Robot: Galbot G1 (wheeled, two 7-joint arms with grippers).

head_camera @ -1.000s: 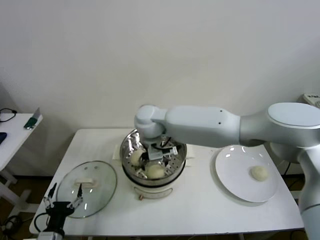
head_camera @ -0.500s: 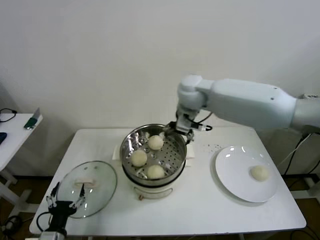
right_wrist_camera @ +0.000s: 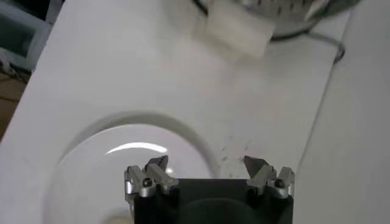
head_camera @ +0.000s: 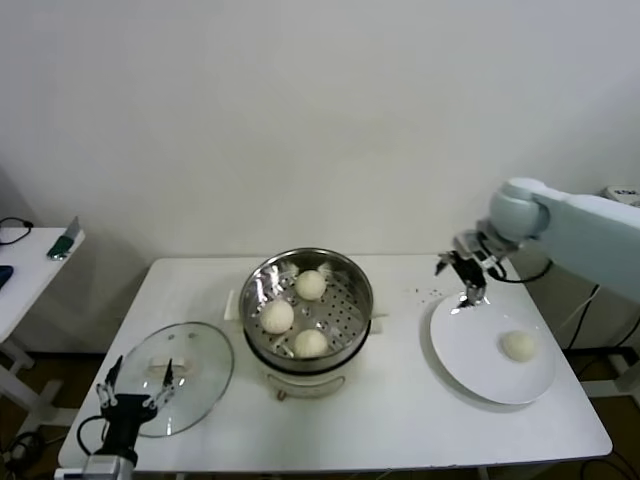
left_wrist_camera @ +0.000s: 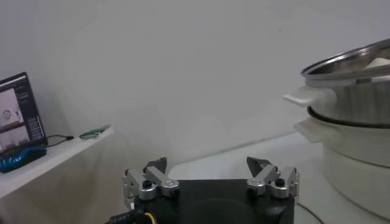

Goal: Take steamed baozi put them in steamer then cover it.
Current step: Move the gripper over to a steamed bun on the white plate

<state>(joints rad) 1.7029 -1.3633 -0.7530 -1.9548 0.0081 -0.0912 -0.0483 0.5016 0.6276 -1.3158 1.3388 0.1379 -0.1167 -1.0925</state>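
Three baozi [head_camera: 299, 314] are sitting in the steamer [head_camera: 306, 262] while the last bun [head_camera: 518, 345] is being approached on the plate [head_camera: 470, 342] by the open, empty right tool [head_camera: 463, 278].

The steamer [head_camera: 344, 296] is shiny perforated metal; the lid [head_camera: 195, 375] clear glossy glass; the plate [head_camera: 470, 340] glossy white; the steamed baozi [head_camera: 278, 316] smooth, matt.

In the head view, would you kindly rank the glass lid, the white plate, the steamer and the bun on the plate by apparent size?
1. Steamer and white plate: alike.
2. Glass lid, slightly smaller.
3. Bun on the plate, smallest.
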